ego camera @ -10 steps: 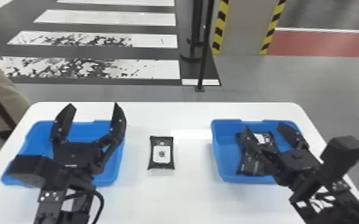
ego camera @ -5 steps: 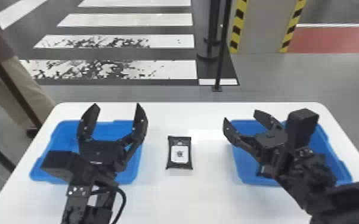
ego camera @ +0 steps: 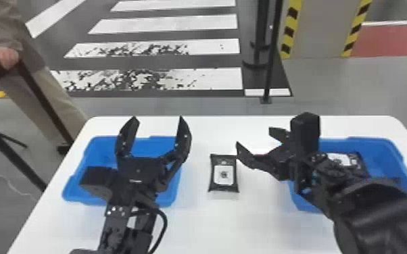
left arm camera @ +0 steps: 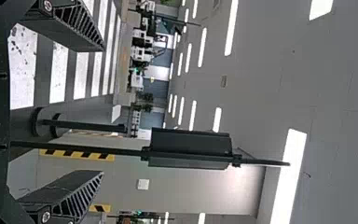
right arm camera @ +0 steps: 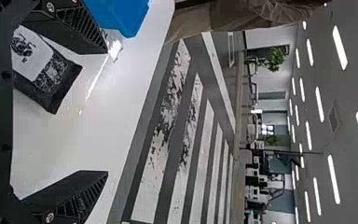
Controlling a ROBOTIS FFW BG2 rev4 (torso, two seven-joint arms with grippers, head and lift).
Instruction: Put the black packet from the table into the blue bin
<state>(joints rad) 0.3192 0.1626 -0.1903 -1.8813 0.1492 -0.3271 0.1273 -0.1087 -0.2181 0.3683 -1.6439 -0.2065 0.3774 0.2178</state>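
Note:
The black packet (ego camera: pixel 223 174) lies flat on the white table between two blue bins, its white label facing up. Just right of it, my right gripper (ego camera: pixel 254 136) is open, one finger close to the packet's upper right corner. My left gripper (ego camera: pixel 159 123) stands open above the left blue bin (ego camera: pixel 89 199). The right blue bin (ego camera: pixel 301 204) has another black packet (ego camera: pixel 358 162) in it, partly behind my right arm. In the right wrist view, the packet (right arm camera: pixel 46 70) shows beside one finger of the open right gripper (right arm camera: pixel 107 112). The left wrist view has the left gripper (left arm camera: pixel 103 109) open with nothing between its fingers.
The white table (ego camera: pixel 209 229) holds both bins, and its far edge runs behind them. A thin black post (ego camera: pixel 271 67) stands on the floor beyond. At the far left a person is beside a dark frame, away from the table.
My right gripper has swung left from over the right bin toward the packet, its arm reaching further in. The head view has shifted, moving the table rightward. The left gripper stays open above its bin.

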